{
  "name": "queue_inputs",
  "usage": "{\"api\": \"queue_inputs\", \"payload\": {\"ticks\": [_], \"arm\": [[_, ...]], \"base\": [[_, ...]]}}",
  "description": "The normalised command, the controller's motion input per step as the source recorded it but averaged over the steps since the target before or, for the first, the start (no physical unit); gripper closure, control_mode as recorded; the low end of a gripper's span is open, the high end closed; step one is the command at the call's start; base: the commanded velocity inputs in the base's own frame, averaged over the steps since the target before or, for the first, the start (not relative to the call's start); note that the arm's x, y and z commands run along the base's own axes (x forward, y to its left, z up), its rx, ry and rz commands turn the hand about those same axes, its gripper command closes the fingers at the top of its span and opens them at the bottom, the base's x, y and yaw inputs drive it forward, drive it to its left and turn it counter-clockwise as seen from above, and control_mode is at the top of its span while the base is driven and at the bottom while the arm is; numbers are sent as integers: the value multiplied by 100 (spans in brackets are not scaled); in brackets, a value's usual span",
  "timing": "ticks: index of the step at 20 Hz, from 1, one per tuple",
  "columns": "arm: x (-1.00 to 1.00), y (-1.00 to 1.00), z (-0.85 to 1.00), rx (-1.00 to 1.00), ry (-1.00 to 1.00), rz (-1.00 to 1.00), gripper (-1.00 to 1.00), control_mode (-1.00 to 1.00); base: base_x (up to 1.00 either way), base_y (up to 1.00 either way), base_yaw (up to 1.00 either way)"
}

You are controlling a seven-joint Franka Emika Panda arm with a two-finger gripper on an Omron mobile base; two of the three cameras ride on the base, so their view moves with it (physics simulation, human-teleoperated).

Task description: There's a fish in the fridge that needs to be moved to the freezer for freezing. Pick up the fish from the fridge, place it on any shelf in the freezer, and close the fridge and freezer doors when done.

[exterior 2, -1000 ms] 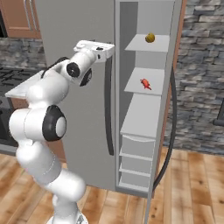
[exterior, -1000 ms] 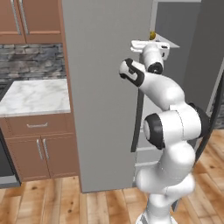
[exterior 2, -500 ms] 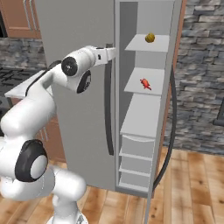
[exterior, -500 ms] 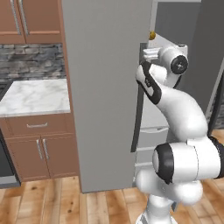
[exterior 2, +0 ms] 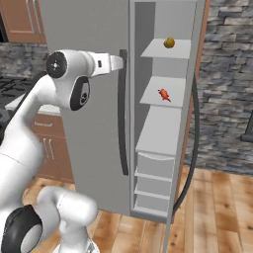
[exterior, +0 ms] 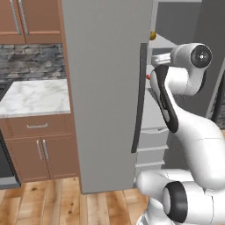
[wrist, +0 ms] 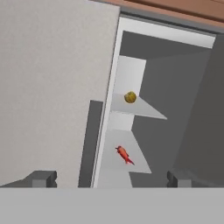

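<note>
The fish (exterior 2: 163, 95), small and red-orange, lies on the middle solid grey shelf of the freezer (exterior 2: 175, 140), the narrow open section. It also shows as the fish (wrist: 124, 154) and, as a red speck past the door edge, the fish (exterior: 148, 75). The freezer door (exterior 2: 196, 94) stands open at the right, edge-on. The fridge door (exterior 2: 94, 148), wide and plain, is shut, so the fridge inside is hidden. My gripper (exterior 2: 120, 62) hangs open and holds nothing, level with the top of the fridge door's dark handle (exterior 2: 121, 113), left of the fish and above it. My gripper (wrist: 109, 179) looks into the freezer.
A small yellow ball (exterior 2: 169, 42) rests on the shelf above the fish. Drawers (exterior 2: 154, 183) fill the freezer's lower part. Wooden cabinets and a marble counter (exterior: 35, 96) stand left of the unit. A stone wall (exterior 2: 227, 89) lies behind the open door.
The arm's elbow has swung down and its links have stretched out, while the hand stayed by the handle top, a little lower. The fish, the ball and both doors have not moved.
</note>
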Motion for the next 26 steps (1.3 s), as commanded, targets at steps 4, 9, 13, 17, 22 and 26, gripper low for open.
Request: {"api": "queue_inputs", "payload": {"ticks": [4,9,13,17,22,26], "arm": [[-80,2,-9,0,0,0,-100,-100],[-95,0,-3,0,0,0,-100,-100],[-100,-2,0,0,0,0,-100,-100],[-98,-17,0,0,0,0,-100,-100],[-81,-27,-2,0,4,0,-100,-100],[-86,-45,-2,0,0,0,-100,-100]], "base": [[0,0,0],[0,0,0],[0,0,0],[0,0,0],[0,0,0],[0,0,0]]}}
